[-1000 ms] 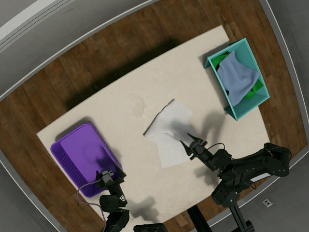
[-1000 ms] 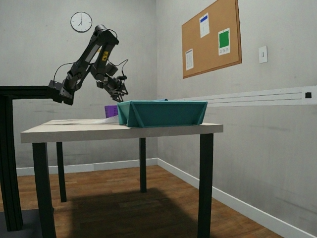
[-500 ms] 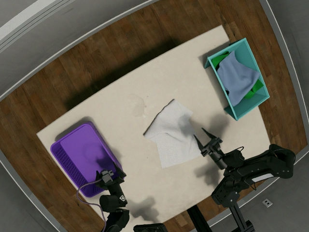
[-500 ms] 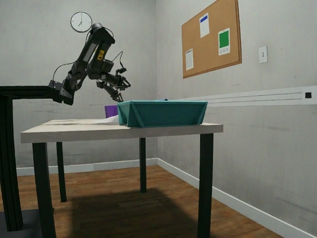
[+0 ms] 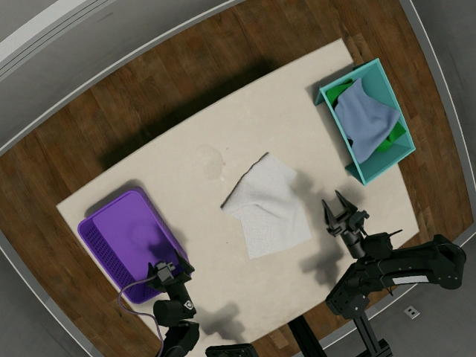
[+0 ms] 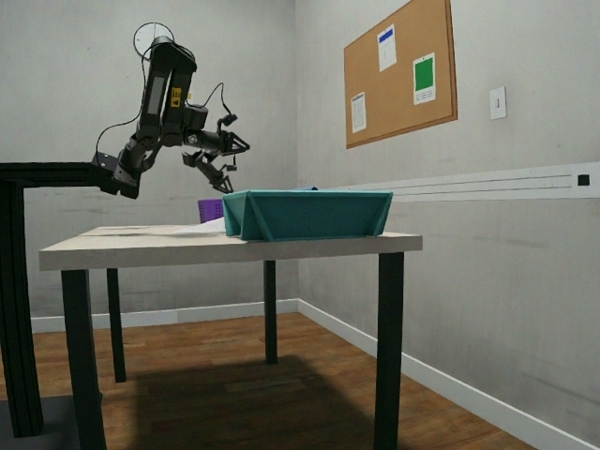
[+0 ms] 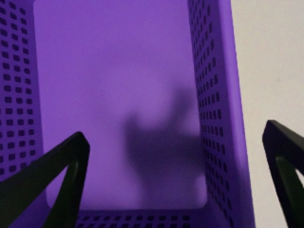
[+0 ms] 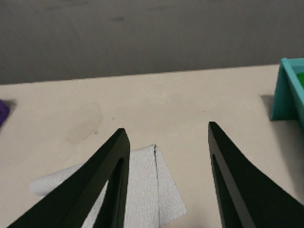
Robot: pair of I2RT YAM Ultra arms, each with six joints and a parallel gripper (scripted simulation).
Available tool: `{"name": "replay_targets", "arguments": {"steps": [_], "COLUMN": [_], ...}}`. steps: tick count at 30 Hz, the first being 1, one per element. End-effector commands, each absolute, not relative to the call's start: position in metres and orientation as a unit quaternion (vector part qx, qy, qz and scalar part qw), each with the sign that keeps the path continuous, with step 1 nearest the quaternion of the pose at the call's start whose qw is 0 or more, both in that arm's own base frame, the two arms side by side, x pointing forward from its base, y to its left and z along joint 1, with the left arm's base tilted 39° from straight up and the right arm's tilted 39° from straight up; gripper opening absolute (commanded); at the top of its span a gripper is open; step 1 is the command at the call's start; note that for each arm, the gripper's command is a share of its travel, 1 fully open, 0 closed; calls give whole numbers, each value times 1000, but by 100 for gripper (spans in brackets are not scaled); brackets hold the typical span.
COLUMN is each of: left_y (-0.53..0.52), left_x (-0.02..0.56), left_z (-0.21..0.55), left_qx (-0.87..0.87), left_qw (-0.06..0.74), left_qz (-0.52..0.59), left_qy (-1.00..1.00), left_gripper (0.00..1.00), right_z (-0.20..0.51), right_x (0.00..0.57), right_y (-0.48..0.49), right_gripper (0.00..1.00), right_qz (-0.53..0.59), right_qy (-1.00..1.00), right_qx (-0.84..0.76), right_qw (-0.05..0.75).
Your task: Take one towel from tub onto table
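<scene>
Left pincer (image 5: 163,258) (image 6: 228,189) (image 7: 176,129) spread wide over the purple basket (image 5: 126,226) (image 6: 210,211) (image 7: 233,95) (image 8: 3,112); right pincer (image 5: 330,195) (image 6: 248,146) (image 8: 167,127) half spread, apparently empty.

Basket (image 5: 180,245) (image 6: 210,211) (image 7: 233,95) (image 8: 3,113): near end partly beneath my left gripper (image 5: 171,259) (image 6: 225,186) (image 7: 176,138) from above; only a corner at my right wrist view's edge.
Tub (image 5: 396,96) (image 6: 315,215) (image 8: 285,95): cut off there; its exterior wall hides the contents' lower parts.
Green towel (image 5: 392,138) (image 8: 301,78): middle covered by the blue towel (image 5: 363,119) (image 6: 307,187).
White towel (image 5: 274,215) (image 6: 205,226) (image 8: 142,190): lower part cropped, partly behind my right fingers.
</scene>
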State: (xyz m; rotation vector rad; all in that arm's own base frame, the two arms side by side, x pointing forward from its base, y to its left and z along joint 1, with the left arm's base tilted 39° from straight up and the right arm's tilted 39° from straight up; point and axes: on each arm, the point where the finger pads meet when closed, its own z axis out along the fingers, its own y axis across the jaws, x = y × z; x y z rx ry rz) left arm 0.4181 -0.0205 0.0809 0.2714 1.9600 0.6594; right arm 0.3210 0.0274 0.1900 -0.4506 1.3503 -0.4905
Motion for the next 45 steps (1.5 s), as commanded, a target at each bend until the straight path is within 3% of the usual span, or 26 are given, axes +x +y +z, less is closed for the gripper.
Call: {"name": "replay_targets", "arguments": {"steps": [1,27,45], "left_y": [-24,-24,-24], "left_x": [420,420,420], "left_z": [86,86,86], "left_qx": [112,112,112], "left_qw": [511,511,511], "left_qz": [270,270,270], "left_qy": [808,808,808], "left_gripper": [100,100,100], "right_z": [207,318,308], "right_x": [307,250,255], "right_y": [30,-20,-21], "right_gripper": [46,46,46], "right_qz": [-208,-215,-211], "right_qy": [550,535,545], "right_qx": [-204,-205,-205], "right_qw": [782,791,785]}}
